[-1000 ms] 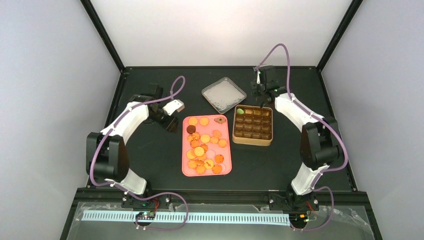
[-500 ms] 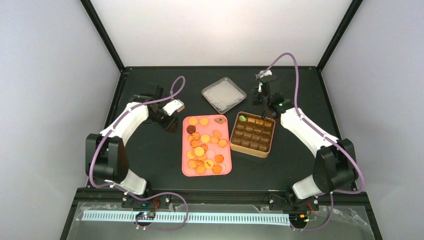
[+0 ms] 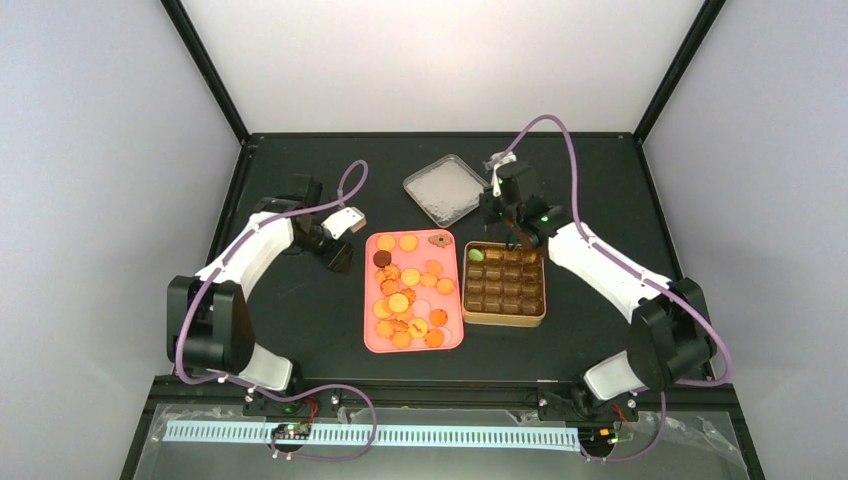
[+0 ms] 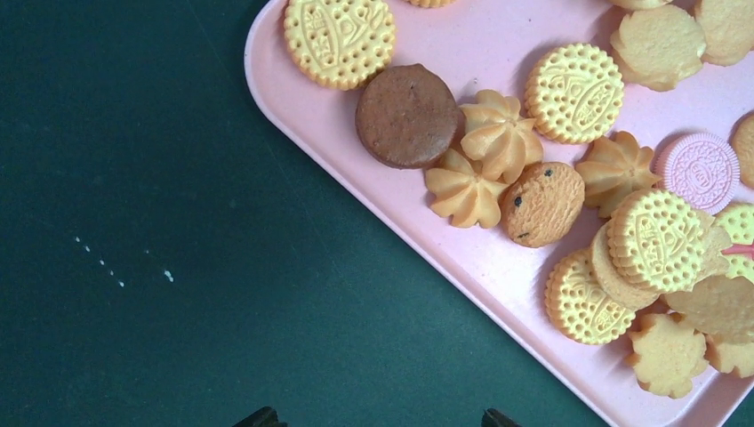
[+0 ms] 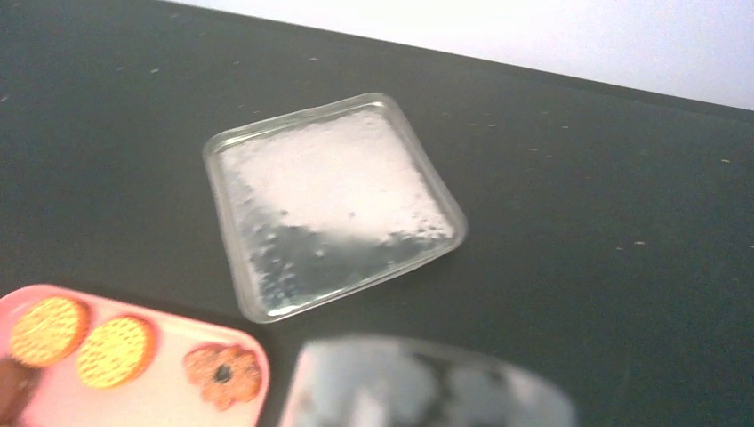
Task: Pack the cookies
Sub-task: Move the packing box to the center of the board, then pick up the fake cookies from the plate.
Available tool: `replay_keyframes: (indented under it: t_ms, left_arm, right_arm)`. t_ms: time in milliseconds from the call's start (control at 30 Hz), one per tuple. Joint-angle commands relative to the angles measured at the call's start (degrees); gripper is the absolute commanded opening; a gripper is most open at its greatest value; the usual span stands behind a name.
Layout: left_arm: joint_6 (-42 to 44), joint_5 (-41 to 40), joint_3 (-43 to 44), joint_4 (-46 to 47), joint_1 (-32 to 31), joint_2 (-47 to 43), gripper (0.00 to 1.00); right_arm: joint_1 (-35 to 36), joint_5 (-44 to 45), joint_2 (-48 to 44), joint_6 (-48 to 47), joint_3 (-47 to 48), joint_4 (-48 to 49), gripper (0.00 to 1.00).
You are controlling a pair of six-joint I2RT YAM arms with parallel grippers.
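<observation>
Black matte table [image 3: 300,320]: the right pincer [image 3: 503,213] sits at the far rim of the gold gridded box [image 3: 505,321], grip unreadable, and a shove could skew the box. The cookies [image 4: 573,93], ridged discs and brittle swirls, crowd the smooth pink tray [image 4: 480,27]. The left pincer [image 4: 376,418], open and empty, could scatter them.

Mostly golden cookies [image 3: 398,302] scattered on pink tray [image 3: 453,258]

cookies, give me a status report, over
Left pincer open, empty, beside the pink tray. Right pincer at far rim of the tin, grip unclear. Cookies mostly on tray, one green cookie in tin. Nothing in the way.
</observation>
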Motion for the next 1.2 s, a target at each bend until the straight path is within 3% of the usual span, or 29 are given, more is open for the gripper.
replay_keyframes:
  t_ms: [0, 200, 467, 667, 1167]
  left_arm:
    - [1.3, 0.2, -0.1, -1.3, 0.7, -1.1, 0.6]
    - [0.9, 0.7, -0.2, -1.3, 0.7, -1.2, 0.6]
    - [0.7, 1.2, -0.2, -2.3, 0.9, -1.9, 0.63]
    - [0.6, 1.4, -0.2, -3.2, 1.0, -2.6, 0.66]
    - [0.9, 1.9, -0.8, -4.4, 1.0, -4.7, 0.68]
  right_arm:
    - [2.3, 1.2, -3.3, 0.9, 0.0, -0.2, 0.24]
    - [4.3, 1.5, -9.1, -0.7, 0.9, 0.7, 0.26]
    - [17.6, 2.2, -12.8, 1.0, -4.5, 3.3, 0.28]
    - [25.4, 3.5, -8.5, 2.8, -7.0, 7.2, 0.28]
    - [26.3, 6.5, -4.8, 2.5, -11.1, 9.6, 0.33]
